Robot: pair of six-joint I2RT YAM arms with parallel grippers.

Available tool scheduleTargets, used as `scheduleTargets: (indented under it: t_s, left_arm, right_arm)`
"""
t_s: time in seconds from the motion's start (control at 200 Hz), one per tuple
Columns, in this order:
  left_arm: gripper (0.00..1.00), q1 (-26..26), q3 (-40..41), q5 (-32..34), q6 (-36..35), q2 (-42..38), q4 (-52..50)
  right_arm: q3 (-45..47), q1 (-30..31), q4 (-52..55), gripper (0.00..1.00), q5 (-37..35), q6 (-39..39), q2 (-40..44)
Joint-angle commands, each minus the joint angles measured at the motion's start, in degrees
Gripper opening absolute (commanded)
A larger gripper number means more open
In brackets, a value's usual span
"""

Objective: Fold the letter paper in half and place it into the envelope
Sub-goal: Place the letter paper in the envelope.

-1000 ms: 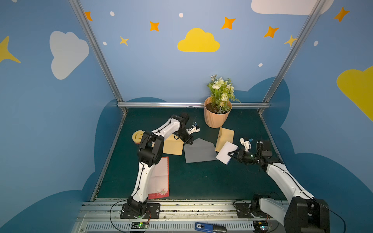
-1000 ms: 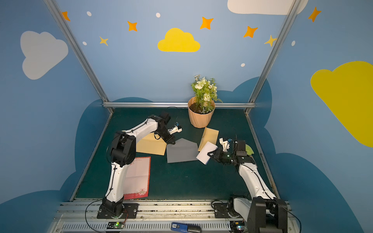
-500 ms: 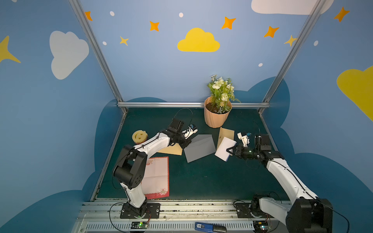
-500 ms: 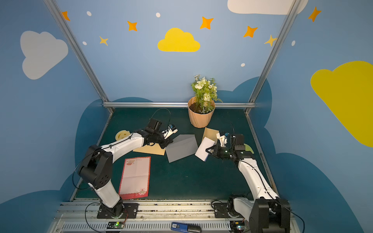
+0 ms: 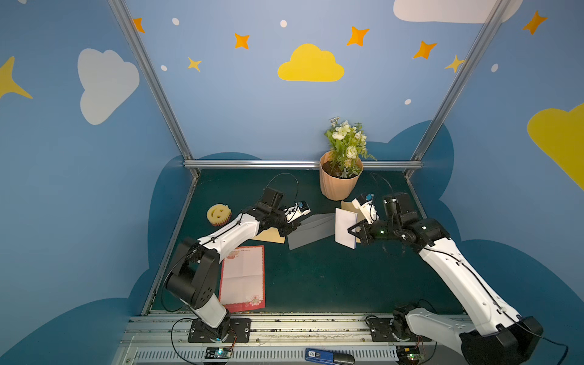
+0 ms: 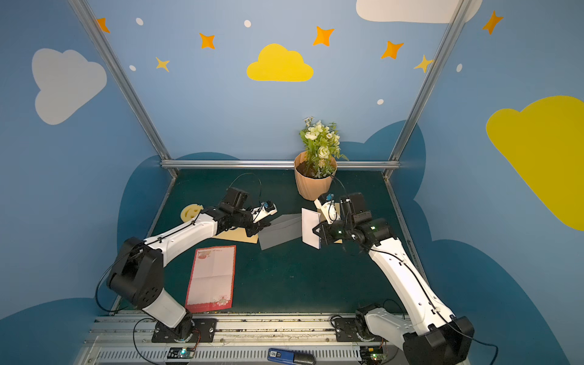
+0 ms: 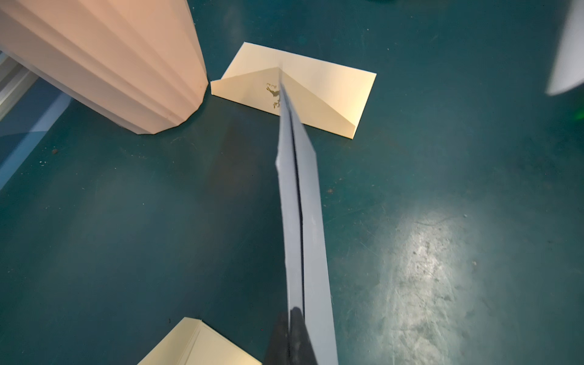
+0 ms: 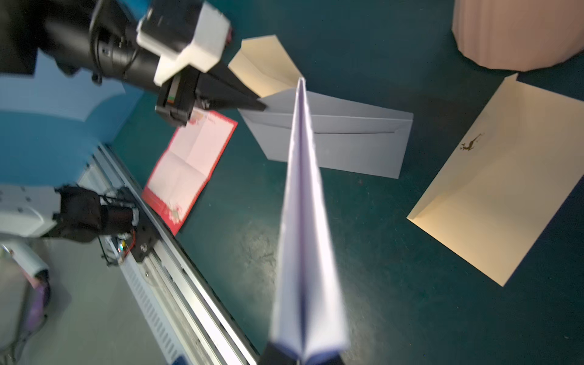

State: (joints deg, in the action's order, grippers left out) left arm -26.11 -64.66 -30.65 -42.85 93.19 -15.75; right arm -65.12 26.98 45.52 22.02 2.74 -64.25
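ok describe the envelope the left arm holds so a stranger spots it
Start at the flower pot at the back. Just in front, the left gripper pinches one end of the grey envelope. The other envelopes nearby are cream.

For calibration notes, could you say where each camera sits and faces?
Top views: high in front, facing down over the table; left arm and right arm show, left fingers pinching the grey envelope, right fingers the folded letter paper.
Left wrist: on the left arm, facing along the grey envelope toward the flower pot; its fingers show.
Right wrist: on the right arm, facing along the folded letter paper toward the left arm; its fingers show.
All share the grey envelope.
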Motion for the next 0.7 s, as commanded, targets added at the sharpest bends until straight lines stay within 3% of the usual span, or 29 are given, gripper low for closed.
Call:
scheduleTargets:
  t_s: [0.0, 0.185, 0.295, 0.516, 0.696]
  left_arm:
    - [0.04, 1.31, 0.36, -3.69, -4.68, -2.33, -3.47]
    - [0.03, 2.28, -1.21, -5.23, -12.09, -3.05, -11.09]
    - [0.03, 2.16, -0.65, -6.45, -12.82, -3.77, -11.30]
    - [0.03, 0.44, -0.46, -5.82, -17.05, -5.01, -13.57]
    - [0.03, 0.09, -0.76, -5.88, -18.25, -5.59, -14.75]
  right_arm:
    - [-2.22, 5.12, 3.54, 0.00, -7.29, 11.92, 0.84]
    - [-1.04, 15.02, -0.57, 0.00, -13.54, 27.26, 0.61]
    - [-2.64, 18.58, -1.43, 0.00, -18.78, 33.93, -3.54]
    - [-4.48, 21.28, -5.85, 0.00, -29.49, 44.46, -11.99]
    - [-2.70, 21.77, -13.04, 0.00, -31.05, 50.54, -13.38]
